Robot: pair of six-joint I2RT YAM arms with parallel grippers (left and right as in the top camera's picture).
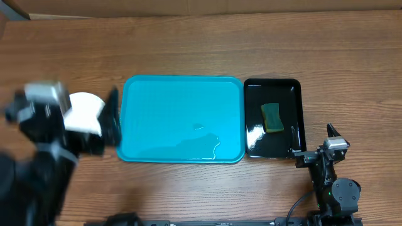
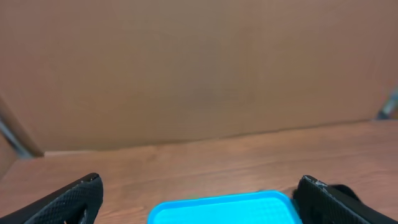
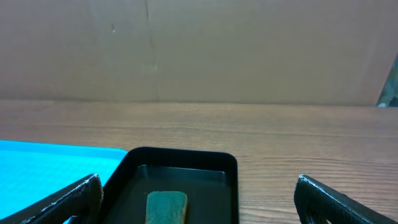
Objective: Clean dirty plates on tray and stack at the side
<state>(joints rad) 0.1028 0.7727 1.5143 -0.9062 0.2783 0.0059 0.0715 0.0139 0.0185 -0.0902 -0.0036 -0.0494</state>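
The turquoise tray point(image 1: 169, 110) lies mid-table with no plates on it; it also shows in the left wrist view point(image 2: 217, 210) and the right wrist view point(image 3: 50, 163). A white plate point(image 1: 86, 108) lies on the table left of the tray, partly hidden under my left arm; I cannot tell how many plates are there, and no yellow-green plate shows. My left gripper point(image 1: 112, 119) is open and empty at the tray's left edge point(image 2: 199, 182). My right gripper point(image 1: 314, 142) is open and empty at the front right of the black tray point(image 3: 198, 182).
A glossy black tray point(image 1: 273, 81) sits right of the turquoise tray and holds a green sponge point(image 1: 272, 117), also seen in the right wrist view point(image 3: 166, 206). A thin film of water point(image 1: 204, 143) lies on the turquoise tray's front part. A cardboard wall stands behind the table.
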